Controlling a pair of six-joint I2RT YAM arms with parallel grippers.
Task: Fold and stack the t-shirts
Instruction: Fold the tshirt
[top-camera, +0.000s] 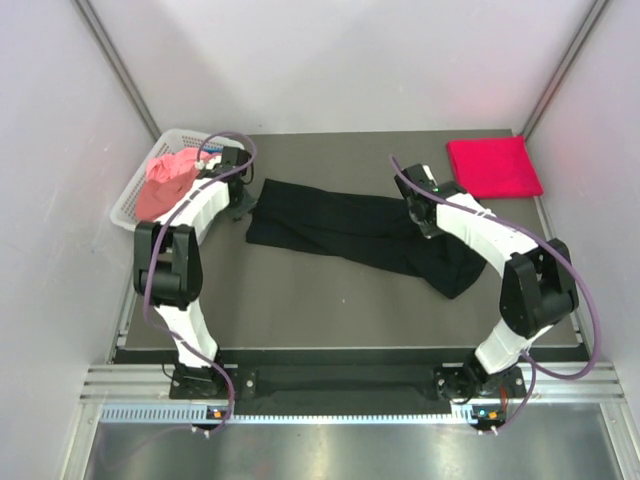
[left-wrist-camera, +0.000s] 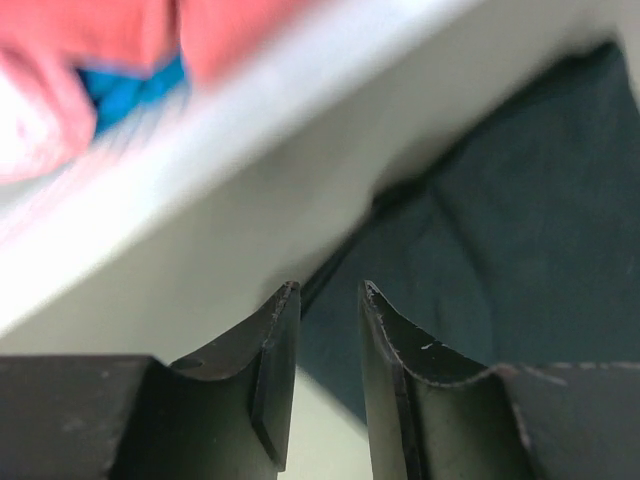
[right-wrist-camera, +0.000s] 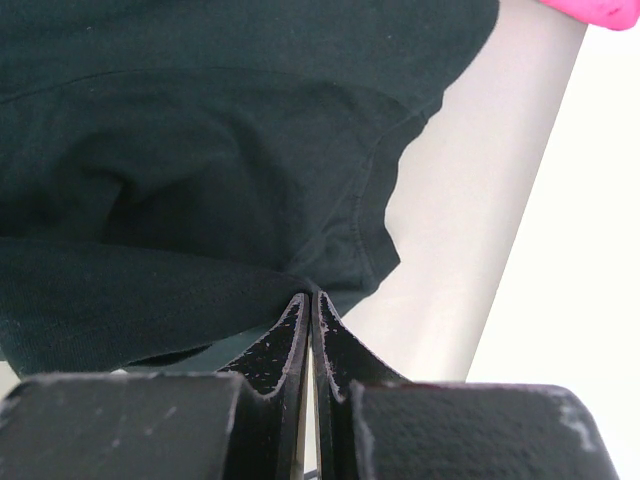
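Note:
A black t-shirt lies spread out and rumpled across the middle of the table. My left gripper is at its left end, low over the table; in the left wrist view my left gripper is open and empty, with the black t-shirt's edge just beyond the tips. My right gripper is at the shirt's right part; in the right wrist view my right gripper is shut on a fold of the black t-shirt. A folded crimson t-shirt lies at the back right.
A white lattice basket stands at the back left beside my left arm. It holds a salmon pink t-shirt, with blue cloth under the pink t-shirt. White walls enclose the table.

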